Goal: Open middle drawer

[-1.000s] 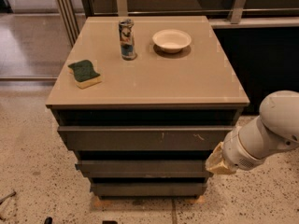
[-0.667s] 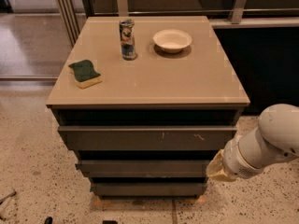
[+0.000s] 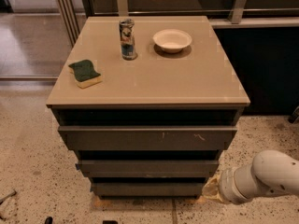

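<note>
The middle drawer [image 3: 147,168], a plain dark grey-brown handleless strip, lies just up and to the left of the gripper [image 3: 211,190], with a dark shadowed gap above it. The tan gripper sits low by the cabinet's lower right corner, level with the right end of the narrowest bottom drawer front [image 3: 147,189]. Whether it touches that corner, and whether it is open or closed, I cannot tell. Its tip is in plain view to the left of the rounded white arm [image 3: 266,176], which runs off the right edge.

Higher up is the widest drawer front with white scratch marks [image 3: 147,138]. Well above and left of the gripper, on the beige tabletop [image 3: 187,83], stand a printed drink can [image 3: 127,38], a shallow cream bowl [image 3: 172,40] and a green-topped yellow sponge [image 3: 85,73].
</note>
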Robot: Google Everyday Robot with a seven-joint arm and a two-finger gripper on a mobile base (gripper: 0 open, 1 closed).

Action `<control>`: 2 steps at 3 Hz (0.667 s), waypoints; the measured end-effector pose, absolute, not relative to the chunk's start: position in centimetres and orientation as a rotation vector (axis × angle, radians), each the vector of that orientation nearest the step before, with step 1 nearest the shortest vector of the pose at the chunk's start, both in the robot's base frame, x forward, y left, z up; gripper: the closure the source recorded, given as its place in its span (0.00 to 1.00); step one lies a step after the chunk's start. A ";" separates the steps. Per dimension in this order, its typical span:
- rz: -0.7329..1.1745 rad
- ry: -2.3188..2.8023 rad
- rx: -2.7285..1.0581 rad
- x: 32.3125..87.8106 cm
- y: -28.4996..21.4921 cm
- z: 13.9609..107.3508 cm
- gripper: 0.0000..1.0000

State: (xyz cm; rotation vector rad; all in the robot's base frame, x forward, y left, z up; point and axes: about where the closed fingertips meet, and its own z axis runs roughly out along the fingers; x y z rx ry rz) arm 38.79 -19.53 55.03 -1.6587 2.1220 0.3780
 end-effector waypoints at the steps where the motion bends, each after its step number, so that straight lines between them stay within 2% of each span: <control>1: 0.391 2.131 -1.660 38.5 -19.3 55.0 0.74; 2: 0.394 2.083 -1.689 38.2 -18.8 53.4 0.43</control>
